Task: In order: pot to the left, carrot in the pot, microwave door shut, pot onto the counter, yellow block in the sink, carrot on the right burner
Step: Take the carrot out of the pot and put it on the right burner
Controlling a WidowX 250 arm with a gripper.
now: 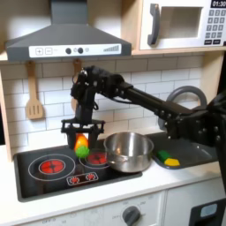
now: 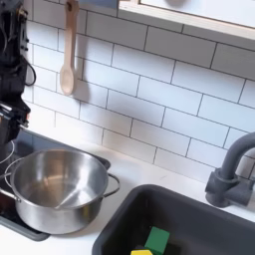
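Observation:
My gripper [image 1: 80, 134] hangs over the black cooktop, partly open around the carrot [image 1: 81, 145], which points down with its green tip lowest. The carrot is in the air just left of the right burner [image 1: 96, 159]. The steel pot [image 1: 129, 151] [image 2: 58, 187] stands at the cooktop's right end, partly on the cream counter [image 1: 172, 179] [image 2: 129, 167], and looks empty inside. The yellow block [image 1: 171, 162] [image 2: 142, 252] lies in the dark sink [image 1: 196, 152] [image 2: 199, 224] beside a flat green piece [image 2: 157, 239]. The microwave door [image 1: 177, 25] at the upper right looks shut.
The left burner [image 1: 55, 164] glows red on the cooktop. A wooden spoon [image 1: 34, 99] [image 2: 67, 50] hangs on the tiled wall. A range hood [image 1: 69, 35] sits above the stove. The dark faucet [image 2: 234, 169] rises behind the sink. My arm [image 1: 168, 110] crosses over the pot.

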